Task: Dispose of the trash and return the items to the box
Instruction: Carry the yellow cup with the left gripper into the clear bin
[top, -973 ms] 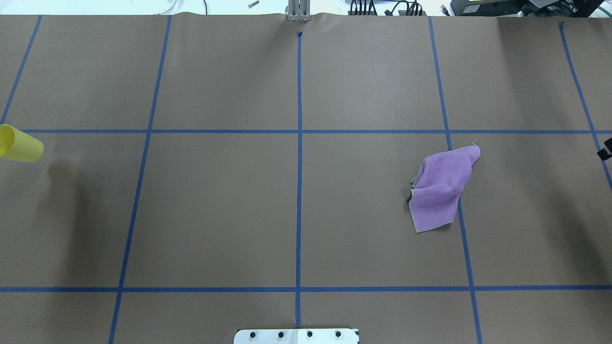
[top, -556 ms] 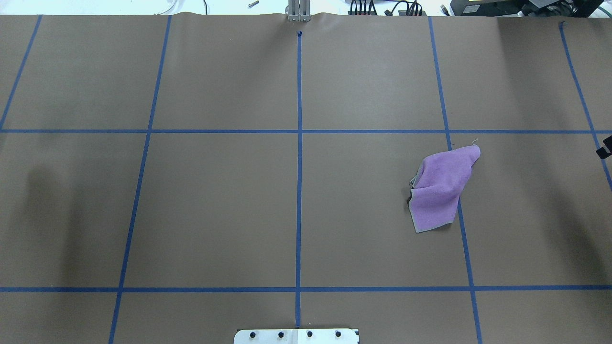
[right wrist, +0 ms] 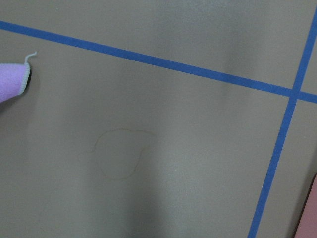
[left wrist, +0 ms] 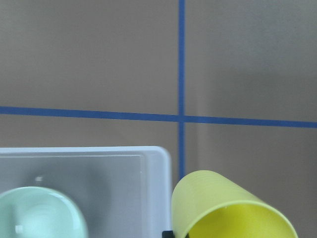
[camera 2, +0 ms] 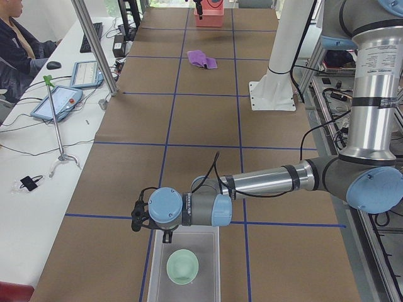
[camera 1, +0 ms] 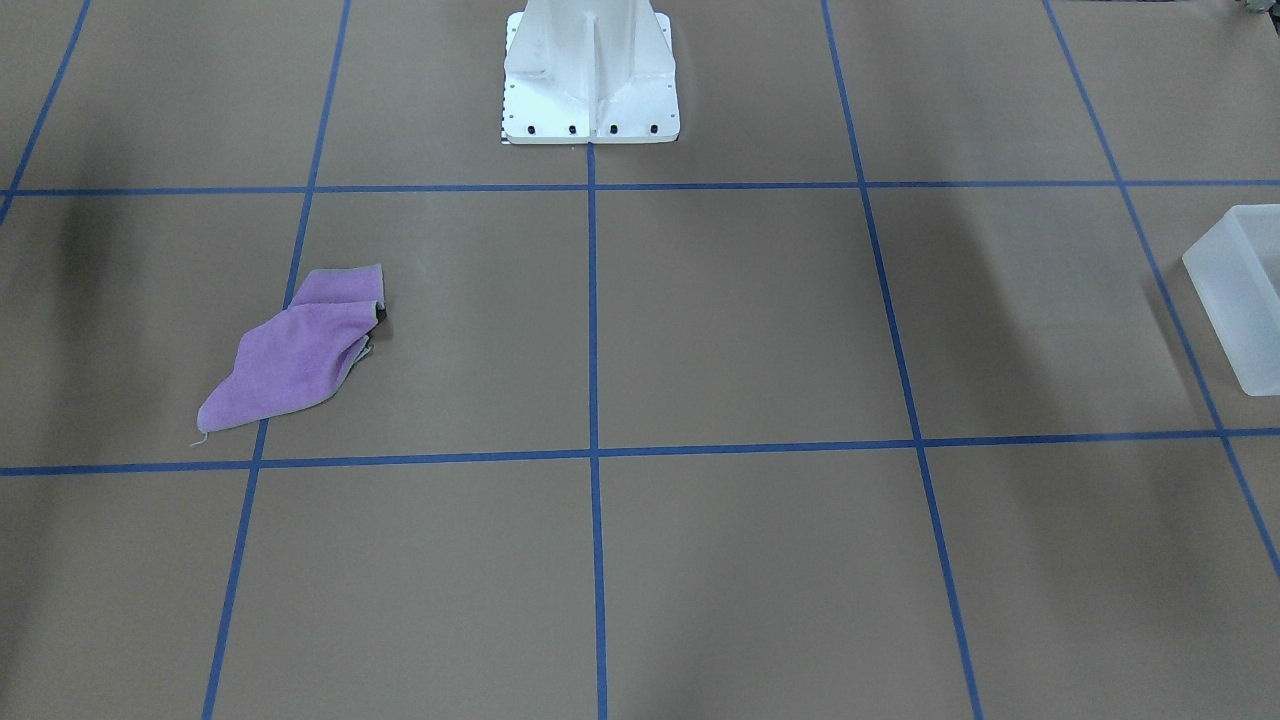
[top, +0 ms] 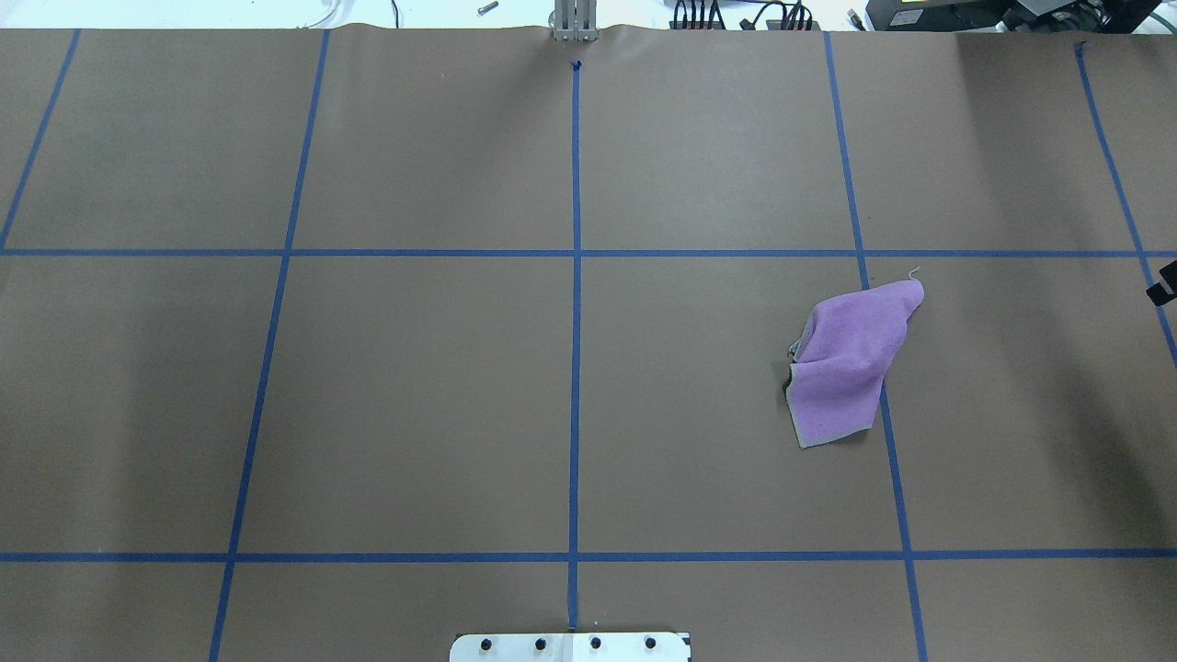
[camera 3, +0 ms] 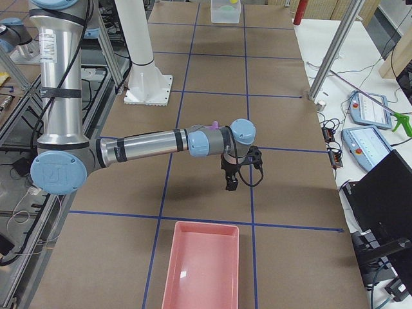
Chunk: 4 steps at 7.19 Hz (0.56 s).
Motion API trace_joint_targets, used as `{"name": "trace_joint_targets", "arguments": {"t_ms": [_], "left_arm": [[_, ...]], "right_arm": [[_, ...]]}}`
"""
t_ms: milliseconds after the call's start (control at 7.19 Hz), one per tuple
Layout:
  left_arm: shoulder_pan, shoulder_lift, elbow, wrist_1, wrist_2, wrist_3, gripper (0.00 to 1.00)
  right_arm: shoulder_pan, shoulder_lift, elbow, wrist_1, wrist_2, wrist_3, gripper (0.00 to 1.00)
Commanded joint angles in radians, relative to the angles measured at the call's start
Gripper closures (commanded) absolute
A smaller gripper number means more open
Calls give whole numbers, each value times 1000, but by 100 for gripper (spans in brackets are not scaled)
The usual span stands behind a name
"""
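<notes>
One yellow cup [left wrist: 224, 209] is gripped in the closed left fingers [left wrist: 167, 234], just beside a corner of the one frosted bin [left wrist: 157, 193] in which one green bowl [camera 2: 182, 266] is set, while the spread of the right fingers [camera 3: 230, 185] cannot be told.

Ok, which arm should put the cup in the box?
Left. Its wrist camera has the yellow cup right beside the box wall, with the bowl already inside. The right tool hangs at the table's other end, near the pink tray.
</notes>
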Motion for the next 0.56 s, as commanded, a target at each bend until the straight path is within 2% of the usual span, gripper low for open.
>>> {"name": "trace_joint_targets", "arguments": {"t_ms": [0,278,417], "left_arm": [[-30,-24,116,1,88,113,100],[-29,-27,251,-64,82,196,100],[-30,-24,278,-65,82,252,100]], "right_arm": [[-1,3,-6,1,-1,0,0],[-3,8,-4,-1,-1,2,0],[-3,8,-6,-1,-1,3,0]]}}
